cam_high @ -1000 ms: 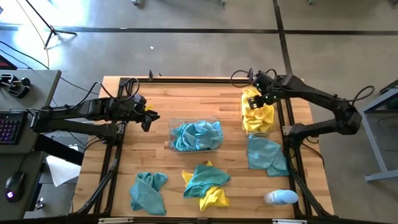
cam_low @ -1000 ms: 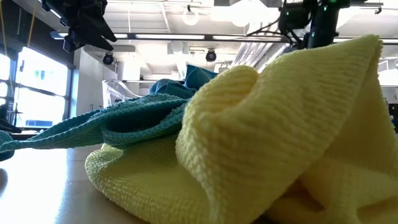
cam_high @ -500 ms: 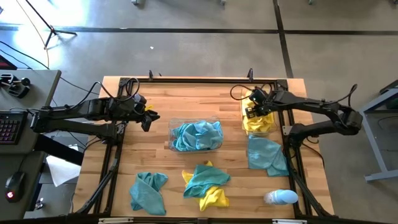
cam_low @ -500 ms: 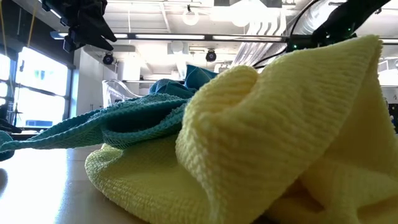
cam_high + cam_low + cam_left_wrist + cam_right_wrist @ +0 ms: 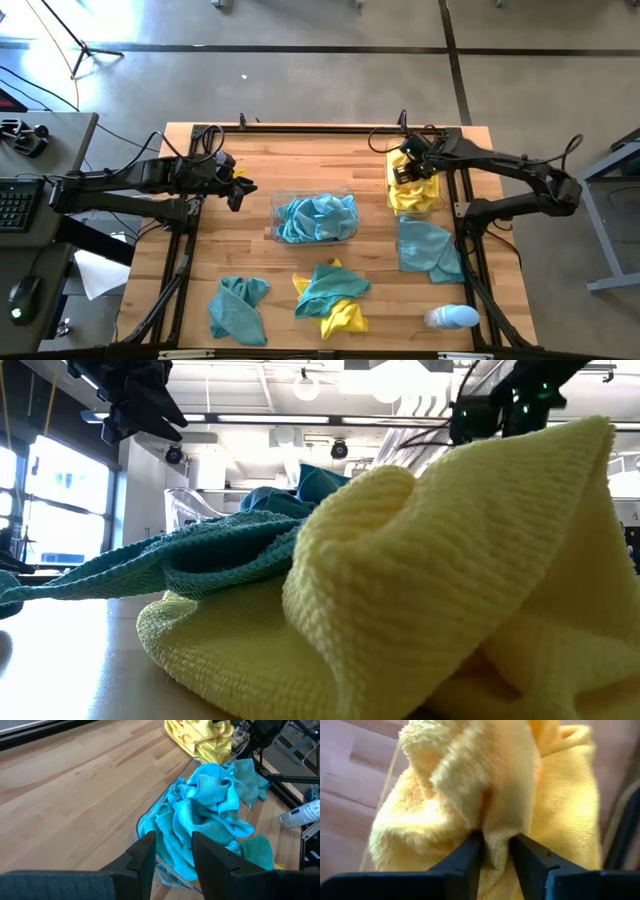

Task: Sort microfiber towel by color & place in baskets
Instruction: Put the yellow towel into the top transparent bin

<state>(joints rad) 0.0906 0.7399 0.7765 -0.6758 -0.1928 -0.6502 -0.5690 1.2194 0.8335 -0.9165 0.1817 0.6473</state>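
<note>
My right gripper (image 5: 405, 172) is low over the far-right basket (image 5: 391, 192), which holds yellow towels (image 5: 418, 195), and is shut on a yellow towel (image 5: 485, 780). The middle basket (image 5: 275, 215) is full of teal-blue towels (image 5: 316, 217). My left gripper (image 5: 238, 190) waits open to the left of that basket, above the table, with nothing between its fingers (image 5: 145, 855). Loose towels lie on the near half of the table: a teal one (image 5: 430, 248) at the right, a teal one (image 5: 238, 306) at the left, and a teal one over a yellow one (image 5: 332, 292) in the middle. My right gripper pinches an upstanding fold of the yellow towel (image 5: 495, 827) between its two fingers (image 5: 470, 852). It comes from above, pointing steeply down. The rest of the towel bunches around the fingers on the yellow pile in the basket, slack.
A small pale bottle (image 5: 450, 317) lies at the near right corner. Black frame rails (image 5: 185, 270) run along the table's left and right sides. The low view is filled by the yellow and teal pile (image 5: 420, 590). Bare wood lies between the baskets and the far edge.
My right gripper has gone down toward the far-right basket and closed on a yellow towel in it. My left arm has kept still.
</note>
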